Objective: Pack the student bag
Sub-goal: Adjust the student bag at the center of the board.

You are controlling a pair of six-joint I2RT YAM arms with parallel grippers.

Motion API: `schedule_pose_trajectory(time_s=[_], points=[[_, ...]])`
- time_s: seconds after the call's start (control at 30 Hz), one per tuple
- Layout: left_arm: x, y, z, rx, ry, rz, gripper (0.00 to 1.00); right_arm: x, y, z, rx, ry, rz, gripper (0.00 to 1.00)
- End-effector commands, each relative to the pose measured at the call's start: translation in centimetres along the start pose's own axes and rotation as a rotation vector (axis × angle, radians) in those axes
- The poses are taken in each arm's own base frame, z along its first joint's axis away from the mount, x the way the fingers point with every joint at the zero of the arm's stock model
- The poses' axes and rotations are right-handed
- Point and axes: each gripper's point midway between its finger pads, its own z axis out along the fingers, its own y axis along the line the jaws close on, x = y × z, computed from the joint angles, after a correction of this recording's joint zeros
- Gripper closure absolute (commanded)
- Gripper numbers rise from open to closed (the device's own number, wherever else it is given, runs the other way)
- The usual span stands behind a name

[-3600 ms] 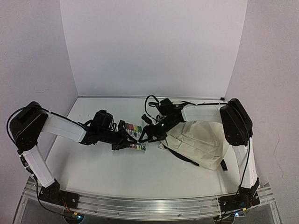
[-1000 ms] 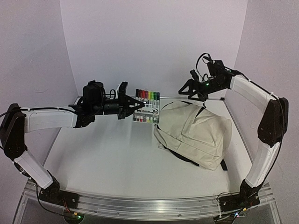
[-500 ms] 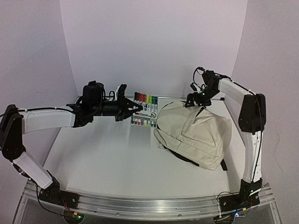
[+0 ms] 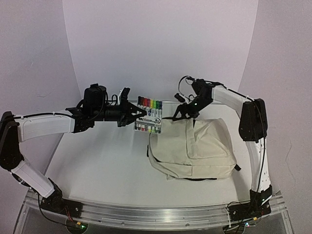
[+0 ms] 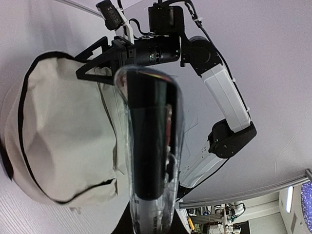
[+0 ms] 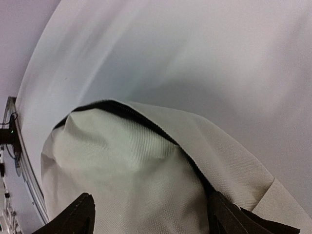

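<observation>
The student bag (image 4: 195,146), cream fabric with black zippers, lies flat on the right half of the table; it also fills the right wrist view (image 6: 131,165). My right gripper (image 4: 179,113) sits at the bag's far left top edge, its jaws wide apart with the fabric bulging between them (image 6: 151,197). One of its fingers (image 6: 233,214) touches the black zipper line. My left gripper (image 4: 141,117) is shut on a clear pack of coloured markers (image 4: 149,116), held in the air just left of the bag. The left wrist view shows that pack edge-on (image 5: 148,146).
White back and side walls enclose the white table (image 4: 102,161). The aluminium rail (image 4: 156,214) with both arm bases runs along the near edge. A black strap (image 4: 236,167) pokes out at the bag's right side.
The bag has slid left and turned, and lies flatter. My right gripper has come right and up to the bag's top edge. The left gripper with the marker pack has risen.
</observation>
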Motion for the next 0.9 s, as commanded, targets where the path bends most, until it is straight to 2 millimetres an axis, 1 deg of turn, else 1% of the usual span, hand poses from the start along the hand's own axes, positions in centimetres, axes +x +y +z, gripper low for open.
schedule_pose_trajectory(time_s=[0.0,0.07,0.13,0.17,0.2,0.23,0.27,0.3,0.37,0.4,0.53,0.57,0.63,0.7,0.73,0.8,0.87], points=[[-0.3,-2.0,-0.9,0.029,-0.016,0.045,1.0,0.5,8.3,2.6,-0.159,0.07,-0.049,0.21],[0.0,-1.8,-0.8,0.017,-0.009,0.041,1.0,-1.3,9.1,1.6,-0.146,0.02,-0.068,0.17],[0.4,-1.8,-0.7,0.007,-0.001,0.042,1.0,-3.3,9.6,-0.6,-0.099,-0.046,-0.098,0.15],[0.6,-1.9,-0.6,0.004,0.009,0.045,1.0,-4.1,9.8,-1.9,-0.08,-0.076,-0.107,0.14],[0.9,-1.9,-0.3,-0.009,0.021,0.053,1.0,-5.0,10.1,-3.9,-0.054,-0.116,-0.109,0.13],[1.5,-1.7,0.1,-0.023,0.042,0.059,1.0,-5.4,9.9,-5.4,-0.033,-0.142,-0.102,0.13],[2.1,-1.9,0.5,-0.027,0.065,0.069,1.0,-5.8,10.2,-7.5,-0.015,-0.177,-0.104,0.13],[2.6,-1.6,1.0,-0.039,0.089,0.072,1.0,-5.4,9.8,-8.8,0.01,-0.187,-0.088,0.13],[3.8,-1.3,2.2,-0.052,0.136,0.075,1.0,-3.8,9.4,-11.1,0.06,-0.193,-0.069,0.15],[4.5,-1.2,2.6,-0.053,0.155,0.07,1.0,-2.5,9.6,-12.2,0.084,-0.188,-0.072,0.17],[7.2,0.0,3.7,-0.063,0.217,0.031,1.0,4.5,9.0,-13.5,0.184,-0.101,-0.092,0.21],[8.0,0.5,3.7,-0.076,0.23,0.023,1.0,6.7,8.6,-13.6,0.211,-0.07,-0.088,0.2],[8.9,1.6,3.5,-0.105,0.24,0.004,1.0,9.8,7.2,-14.6,0.269,-0.04,-0.061,0.15],[9.9,3.5,3.2,-0.153,0.245,-0.026,1.0,12.9,5.7,-15.6,0.294,0.011,-0.038,0.1],[10.4,4.6,3.2,-0.182,0.255,-0.043,1.0,14.0,5.1,-16.1,0.306,0.031,-0.039,0.09],[11.4,6.7,3.2,-0.243,0.281,-0.072,1.0,16.6,4.1,-16.2,0.326,0.103,-0.093,0.08],[11.9,8.5,3.4,-0.302,0.3,-0.092,1.0,19.6,3.1,-15.6,0.347,0.187,-0.168,0.08]])
